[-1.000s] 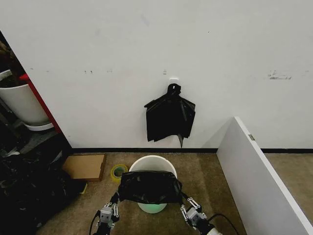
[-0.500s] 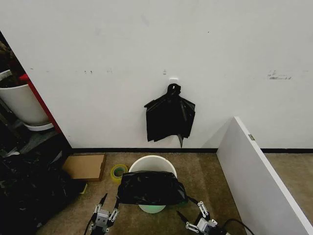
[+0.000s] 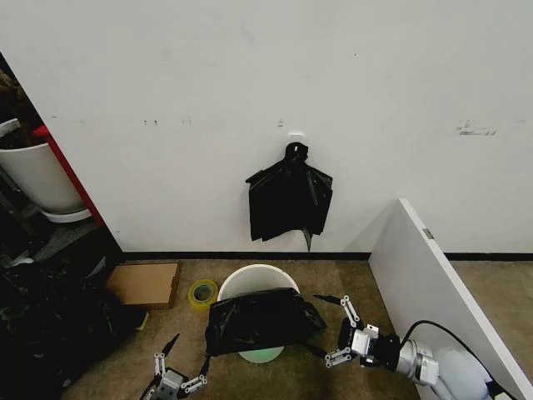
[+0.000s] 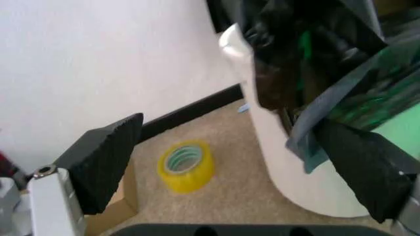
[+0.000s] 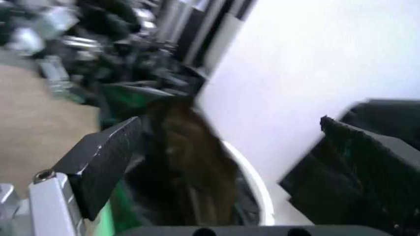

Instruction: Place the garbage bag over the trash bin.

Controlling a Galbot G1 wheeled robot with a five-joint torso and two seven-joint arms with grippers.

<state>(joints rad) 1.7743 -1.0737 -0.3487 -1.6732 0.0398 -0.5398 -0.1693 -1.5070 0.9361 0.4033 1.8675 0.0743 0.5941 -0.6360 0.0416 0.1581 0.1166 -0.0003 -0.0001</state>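
At the bottom edge of the head view, lower left, the left gripper [image 3: 179,382] sits low over the carpet with its fingers spread wide and nothing between them; the left wrist view shows the same gap, with a yellow tape roll [image 4: 186,165] on the floor beyond it. Lower right of the frame, the right gripper [image 3: 336,331] is also fully open and empty, just beside the garbage bag [image 3: 262,321]. That bag lies draped over the near half of the trash bin [image 3: 258,275], whose far rim is bare white. The step in hand looks like letting go after the first drape, so the job is roughly half done. Next I judge the loose edge needs gripping again and pulling over the far rim. Farther back, a bunch of black bags [image 3: 288,200] hangs on the wall
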